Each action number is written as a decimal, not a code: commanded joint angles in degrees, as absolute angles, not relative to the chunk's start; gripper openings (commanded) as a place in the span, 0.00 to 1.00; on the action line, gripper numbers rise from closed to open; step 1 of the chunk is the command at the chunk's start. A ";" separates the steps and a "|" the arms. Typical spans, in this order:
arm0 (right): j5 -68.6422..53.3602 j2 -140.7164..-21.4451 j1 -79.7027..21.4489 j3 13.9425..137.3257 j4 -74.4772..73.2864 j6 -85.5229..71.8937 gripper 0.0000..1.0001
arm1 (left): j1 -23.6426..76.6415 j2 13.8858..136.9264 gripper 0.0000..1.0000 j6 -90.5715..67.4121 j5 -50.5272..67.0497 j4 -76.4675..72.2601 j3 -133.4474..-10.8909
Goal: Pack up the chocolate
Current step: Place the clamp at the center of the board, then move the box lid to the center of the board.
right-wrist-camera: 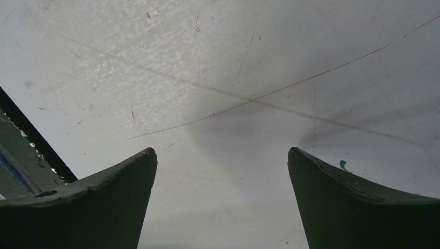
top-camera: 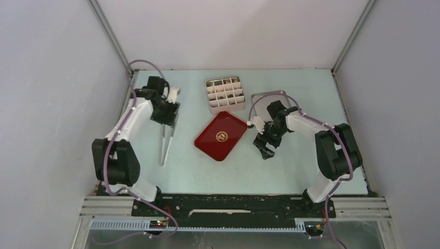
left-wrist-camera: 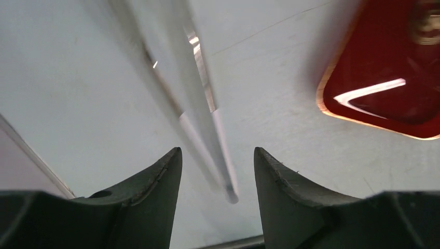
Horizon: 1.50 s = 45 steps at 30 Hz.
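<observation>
The chocolate shows as small brown and cream pieces in the cells of a beige divided box at the back centre. In front of the box lies a red tray with a round gold emblem, also seen in the left wrist view as the red tray. Long metal tongs lie on the table at the left. My left gripper hovers over their upper end; the tongs run between its open fingers untouched, left gripper. My right gripper stands wide open over bare table, right gripper, right of the tray.
A flat grey lid lies right of the divided box, partly behind the right arm. White walls close in the table on three sides. A dark frame edge shows at the left of the right wrist view.
</observation>
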<state>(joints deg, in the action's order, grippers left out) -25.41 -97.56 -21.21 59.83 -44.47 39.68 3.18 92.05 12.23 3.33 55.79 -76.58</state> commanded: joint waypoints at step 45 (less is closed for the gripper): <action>-23.57 -94.16 -16.47 61.78 -42.01 37.97 1.00 | 3.43 99.64 0.48 2.70 3.99 50.53 -74.27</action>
